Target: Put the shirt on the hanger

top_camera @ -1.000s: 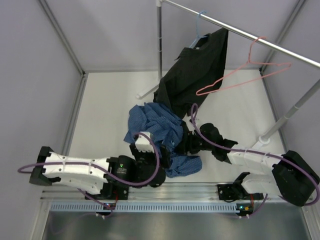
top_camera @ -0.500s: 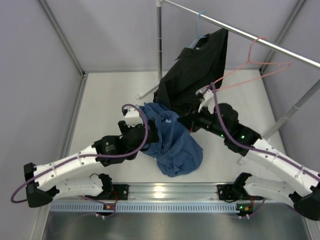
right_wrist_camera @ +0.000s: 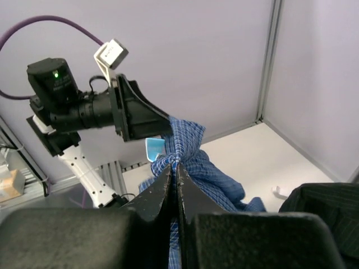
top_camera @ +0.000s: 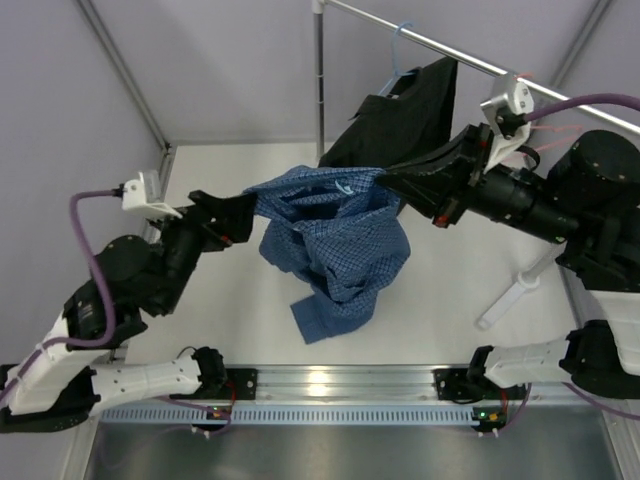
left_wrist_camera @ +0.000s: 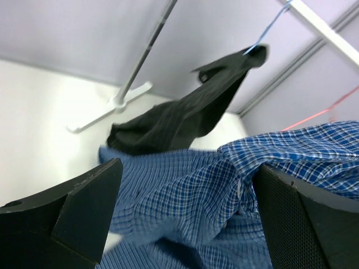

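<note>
shirt [top_camera: 335, 235]: blue, finely checked, hanging crumpled, stretching between both grippers
right gripper [top_camera: 384, 179]: pinching shirt's top edge
left gripper [top_camera: 246, 208]: fingers standing apart, cloth touching one

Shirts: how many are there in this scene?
2. The blue checked shirt is spread in the air between the left gripper and right gripper; the black shirt hangs from the rail behind it.

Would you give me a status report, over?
Right gripper shut on shirt. Left gripper open, cloth against one finger. Shirt aloft between them. Hanger half-hidden behind right arm; black shirt close behind.
</note>
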Robot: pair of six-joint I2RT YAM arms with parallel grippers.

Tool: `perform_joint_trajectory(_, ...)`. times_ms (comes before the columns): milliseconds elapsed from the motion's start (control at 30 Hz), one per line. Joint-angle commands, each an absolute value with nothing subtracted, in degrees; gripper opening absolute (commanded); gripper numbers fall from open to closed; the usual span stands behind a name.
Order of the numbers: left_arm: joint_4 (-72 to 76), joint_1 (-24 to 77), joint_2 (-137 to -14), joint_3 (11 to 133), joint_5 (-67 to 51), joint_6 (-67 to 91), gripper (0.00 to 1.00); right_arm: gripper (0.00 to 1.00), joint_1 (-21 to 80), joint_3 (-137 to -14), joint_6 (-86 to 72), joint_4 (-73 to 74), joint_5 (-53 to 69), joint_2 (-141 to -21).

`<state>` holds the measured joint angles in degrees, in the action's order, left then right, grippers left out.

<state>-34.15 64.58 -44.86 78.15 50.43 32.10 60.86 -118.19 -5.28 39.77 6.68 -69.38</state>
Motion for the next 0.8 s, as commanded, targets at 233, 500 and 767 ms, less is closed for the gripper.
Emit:
perform_joint_trajectory(233, -29.36, 64.34, -41.31, 69.10, 32.83, 22.39, 0.98, 0.00, 62.40, -99.20, -6.67, 44.14, -15.45, -62.50)
perform_joint_trajectory(500, -15.49, 64.77, -45.61, 40.02, 6.60, 29.61, 0.98, 0.00, 62.40, -52.10, -22.84, 27.88, -22.06, -46.78)
perform_joint_trajectory(767, -7.56, 66.36, -44.20, 31.81, 13.09, 34.02, 0.98, 0.00, 62.49, -34.72, -23.12, 23.30, -14.16, -28.31)
